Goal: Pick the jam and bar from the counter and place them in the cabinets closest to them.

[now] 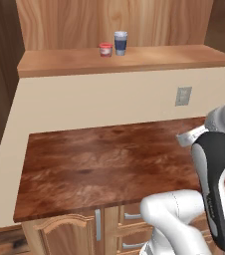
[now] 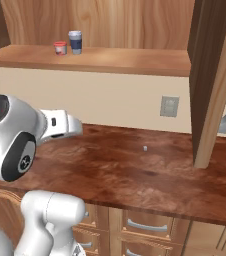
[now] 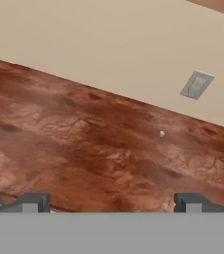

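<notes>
The jam (image 1: 105, 49) stood on the cabinet shelf (image 1: 134, 61) above the counter (image 1: 104, 164), just beside a blue-grey cup (image 1: 120, 43) and apart from it. The claw (image 3: 111, 203) hung low over the counter, well below and far from the jam, its two fingertips (image 3: 30, 203) spread wide and released, nothing between them. A tiny pale speck (image 3: 161, 133) lay on the counter ahead, below the wall outlet (image 3: 197, 85).

Cream wall (image 1: 84, 99) (grey outlet (image 1: 183, 96))
</notes>
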Controlling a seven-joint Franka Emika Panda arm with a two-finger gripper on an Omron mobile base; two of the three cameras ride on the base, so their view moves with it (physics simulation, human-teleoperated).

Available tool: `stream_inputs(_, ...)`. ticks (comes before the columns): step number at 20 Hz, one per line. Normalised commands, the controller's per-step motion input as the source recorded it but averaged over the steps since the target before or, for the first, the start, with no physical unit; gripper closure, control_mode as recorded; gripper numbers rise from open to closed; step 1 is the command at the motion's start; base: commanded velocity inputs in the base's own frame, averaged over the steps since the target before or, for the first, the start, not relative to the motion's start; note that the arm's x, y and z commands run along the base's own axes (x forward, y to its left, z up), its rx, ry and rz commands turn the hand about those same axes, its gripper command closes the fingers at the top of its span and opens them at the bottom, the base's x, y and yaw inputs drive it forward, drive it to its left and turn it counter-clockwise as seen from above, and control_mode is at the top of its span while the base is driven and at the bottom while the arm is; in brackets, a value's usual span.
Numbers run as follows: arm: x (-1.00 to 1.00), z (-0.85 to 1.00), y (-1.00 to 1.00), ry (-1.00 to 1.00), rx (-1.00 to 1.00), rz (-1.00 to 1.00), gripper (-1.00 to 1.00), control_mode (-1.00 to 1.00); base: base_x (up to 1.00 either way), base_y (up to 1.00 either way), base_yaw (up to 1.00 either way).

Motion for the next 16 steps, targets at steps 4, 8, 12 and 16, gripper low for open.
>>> stream_inputs(4,0.00,0.00,0.00,0.00,0.00,0.00,-1.00,-1.00,0.00,0.00,0.00)
stream_inputs(8,0.00,0.00,0.00,0.00,0.00,0.00,-1.00,1.00,-0.03,0.00,0.00)
stream_inputs(12,0.00,0.00,0.00,0.00,0.00,0.00,-1.00,1.00,-0.56,-0.22,0.00)
stream_inputs(16,0.00,0.00,0.00,0.00,0.00,0.00,-1.00,1.00,-0.73,-0.35,0.00)
